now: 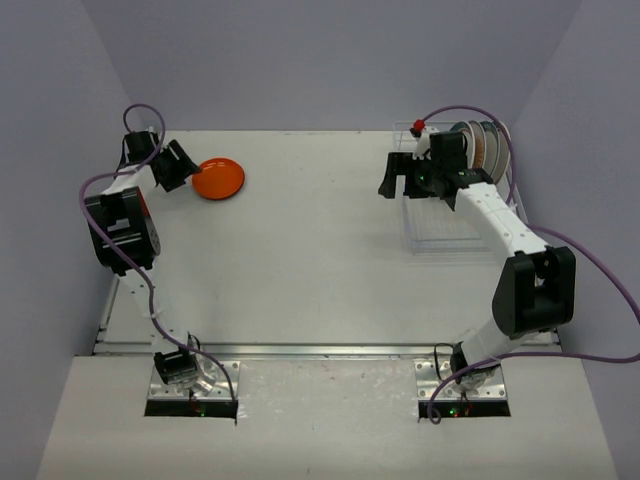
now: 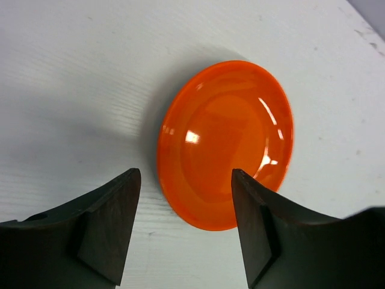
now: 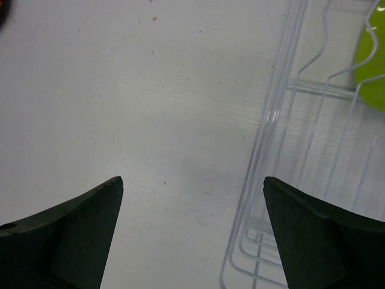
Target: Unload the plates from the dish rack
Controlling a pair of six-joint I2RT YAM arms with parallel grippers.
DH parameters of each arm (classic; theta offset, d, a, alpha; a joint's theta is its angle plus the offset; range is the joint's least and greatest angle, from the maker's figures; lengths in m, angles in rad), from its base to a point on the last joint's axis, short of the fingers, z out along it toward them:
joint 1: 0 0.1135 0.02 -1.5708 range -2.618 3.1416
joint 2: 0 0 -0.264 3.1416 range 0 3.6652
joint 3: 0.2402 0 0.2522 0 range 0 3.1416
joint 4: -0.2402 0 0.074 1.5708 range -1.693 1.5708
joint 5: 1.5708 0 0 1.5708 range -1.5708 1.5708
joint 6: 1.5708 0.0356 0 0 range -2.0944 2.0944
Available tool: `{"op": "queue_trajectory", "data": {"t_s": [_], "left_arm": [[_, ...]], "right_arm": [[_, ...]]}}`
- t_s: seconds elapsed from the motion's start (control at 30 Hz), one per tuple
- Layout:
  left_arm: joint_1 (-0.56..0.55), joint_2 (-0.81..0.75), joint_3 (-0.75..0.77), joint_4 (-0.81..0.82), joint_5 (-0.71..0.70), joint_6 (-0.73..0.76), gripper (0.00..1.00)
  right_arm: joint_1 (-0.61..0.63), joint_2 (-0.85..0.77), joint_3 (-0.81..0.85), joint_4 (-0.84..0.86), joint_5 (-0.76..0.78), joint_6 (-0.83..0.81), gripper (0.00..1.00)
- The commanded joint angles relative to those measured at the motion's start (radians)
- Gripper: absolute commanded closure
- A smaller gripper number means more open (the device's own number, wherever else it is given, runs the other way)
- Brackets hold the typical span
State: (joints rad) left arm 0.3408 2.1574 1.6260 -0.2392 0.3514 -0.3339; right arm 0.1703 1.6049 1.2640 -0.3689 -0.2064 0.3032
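Orange plate [image 1: 218, 179]: lying flat on the worktop [image 1: 320, 260], unloaded. My left tool [image 2: 184, 180] is hovering at its rim, parted, gripping nothing. My right tool [image 3: 192, 186] is hanging wide open, empty, beside the dish rack [image 1: 440, 235]; several plates [image 1: 478, 145] are awaiting removal inside.

1. Orange plate [image 1: 218, 179] [image 2: 225, 144]: solid glossy orange, no pattern, white glints.
2. Table [image 1: 300, 270]: plain white with a few tiny dark specks.
3. Dish rack [image 1: 440, 228] [image 3: 281, 120]: clear, colourless wire; the white table shows through.
4. Green plate [image 3: 374, 60]: plain lime green, only its edge in view.
5. Racked plates [image 1: 478, 143]: some pale with dark green rims, one orange-brown; finer pattern too small to tell.
6. Left gripper [image 2: 186, 177] and right gripper [image 3: 192, 183]: matte black fingers.
7. Arms [image 1: 495, 215]: white links, black joints.
8. Cables [image 1: 465, 108]: purple.
9. Red bit [image 1: 419, 126] at the rack's far corner: bright red.
10. Walls [image 1: 320, 60]: pale grey-lilac, plain.
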Motion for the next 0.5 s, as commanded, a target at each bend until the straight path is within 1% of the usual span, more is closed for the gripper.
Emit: {"op": "queue_trajectory", "data": {"t_s": [0.0,0.03,0.07,0.1,0.13,0.17,0.2,0.23,0.3,0.33,0.4,0.47], "left_arm": [[-0.045,-0.206,-0.072,0.004,-0.200,0.168,0.40],[-0.064,-0.264,-0.109,0.018,-0.291,0.228,0.40],[-0.103,-0.299,-0.139,0.030,-0.342,0.265,0.40],[-0.106,-0.343,-0.172,0.051,-0.402,0.302,0.39],[-0.163,-0.404,-0.232,0.109,-0.467,0.358,0.39],[-0.194,-0.450,-0.279,0.140,-0.505,0.392,0.37],[-0.215,-0.488,-0.315,0.158,-0.523,0.425,0.35],[-0.247,-0.546,-0.369,0.170,-0.543,0.442,0.33],[-0.286,-0.624,-0.437,0.183,-0.561,0.458,0.33],[-0.300,-0.632,-0.443,0.184,-0.563,0.460,0.33],[-0.339,-0.694,-0.488,0.186,-0.572,0.460,0.34],[-0.371,-0.723,-0.514,0.187,-0.575,0.460,0.34]], "right_arm": [[-0.005,0.032,0.083,0.028,0.203,-0.090,0.01],[-0.005,0.053,0.104,0.029,0.264,-0.117,0.01],[-0.005,0.068,0.117,0.033,0.299,-0.146,0.02],[-0.006,0.085,0.134,0.034,0.341,-0.148,0.03],[-0.011,0.111,0.165,0.045,0.388,-0.175,0.07],[-0.017,0.131,0.186,0.053,0.415,-0.189,0.10],[-0.023,0.149,0.202,0.058,0.431,-0.196,0.13],[-0.029,0.179,0.229,0.071,0.462,-0.212,0.22],[-0.037,0.217,0.258,0.102,0.512,-0.235,0.42],[-0.038,0.232,0.270,0.113,0.533,-0.241,0.45],[-0.053,0.277,0.321,0.127,0.568,-0.247,0.52],[-0.064,0.312,0.365,0.136,0.584,-0.248,0.54]]}}
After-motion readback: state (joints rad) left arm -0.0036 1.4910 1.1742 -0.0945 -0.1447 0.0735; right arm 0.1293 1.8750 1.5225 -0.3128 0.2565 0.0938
